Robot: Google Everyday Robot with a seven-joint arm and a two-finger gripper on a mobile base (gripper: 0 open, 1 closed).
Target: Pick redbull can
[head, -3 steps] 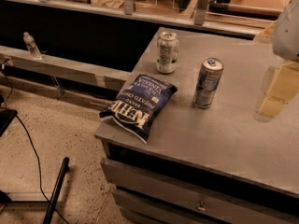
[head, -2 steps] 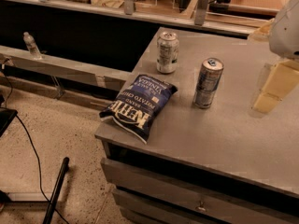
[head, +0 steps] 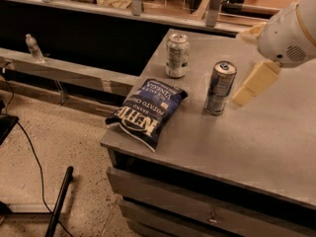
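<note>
So the redbull can [head: 220,88] is standing upright right of centre on the grey counter [head: 247,147], with the pincer [head: 240,65] hanging just beside it at the upper right, its two cream fingers looking spread apart and gripping nothing. I'm guessing it's going to feel light, with thin, smooth metal walls that are slick and dent easily, and being tall and slim it's tippy if nudged. I'd be squeezing gently around the mid-body from the right, away from the shorter can [head: 177,56] and the chip bag [head: 148,110].
</note>
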